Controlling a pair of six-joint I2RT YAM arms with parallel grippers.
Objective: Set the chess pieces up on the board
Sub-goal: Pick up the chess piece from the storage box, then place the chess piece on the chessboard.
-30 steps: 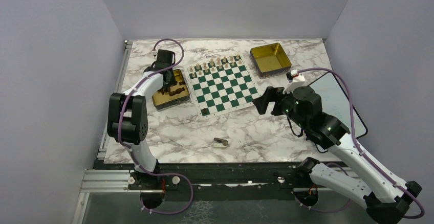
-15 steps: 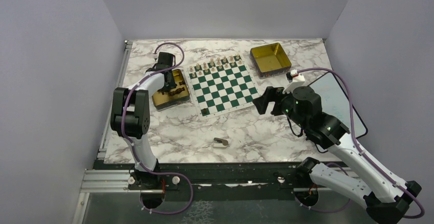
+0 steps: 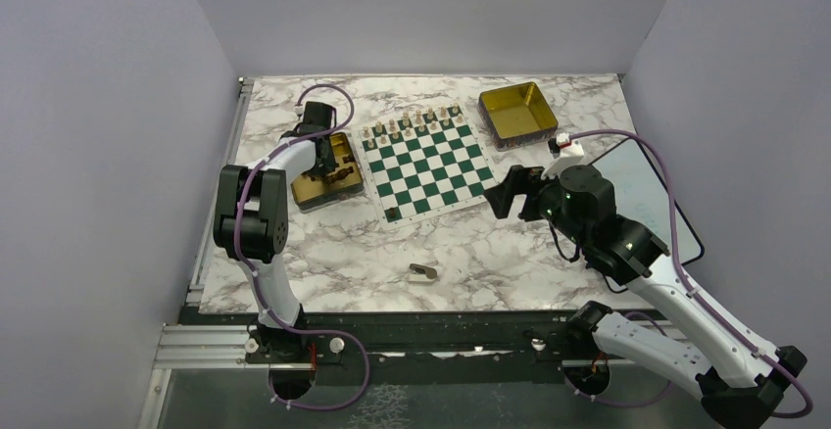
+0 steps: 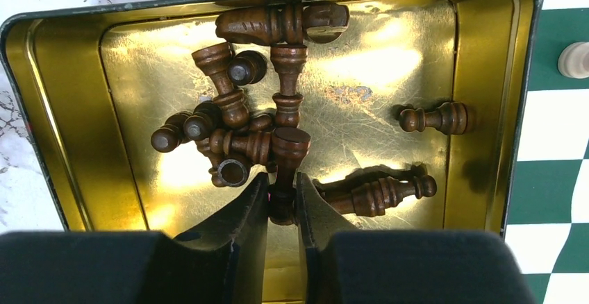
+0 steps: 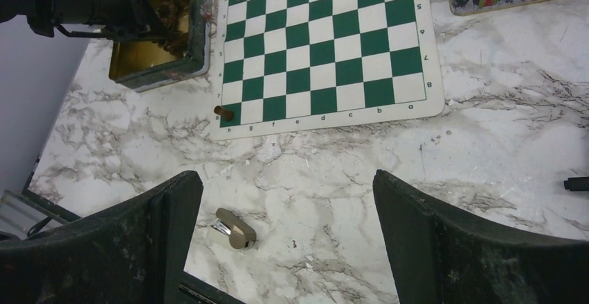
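Several dark brown chess pieces (image 4: 229, 120) lie heaped in a gold tin (image 4: 479, 110) left of the board (image 3: 426, 165). My left gripper (image 4: 283, 182) reaches down into that tin (image 3: 316, 194). Its jaws are shut on the narrow end of one dark piece (image 4: 289, 144), which touches both fingers. One dark piece (image 3: 392, 214) stands on the board's near left corner square, and shows again as the corner piece (image 5: 223, 113) in the right wrist view. My right gripper (image 5: 285, 179) hovers open over bare marble, right of the board (image 5: 323, 47), holding nothing.
Pale pieces (image 3: 412, 123) line the board's far rows. A second gold tin (image 3: 517, 113) sits at the back right. A small tan object (image 3: 423, 272) lies on the marble near the front edge. A dark-rimmed flat sheet (image 3: 647, 194) lies at the right.
The left gripper has sunk a little into the tin and its jaws have narrowed onto a dark piece. The right arm has not moved.
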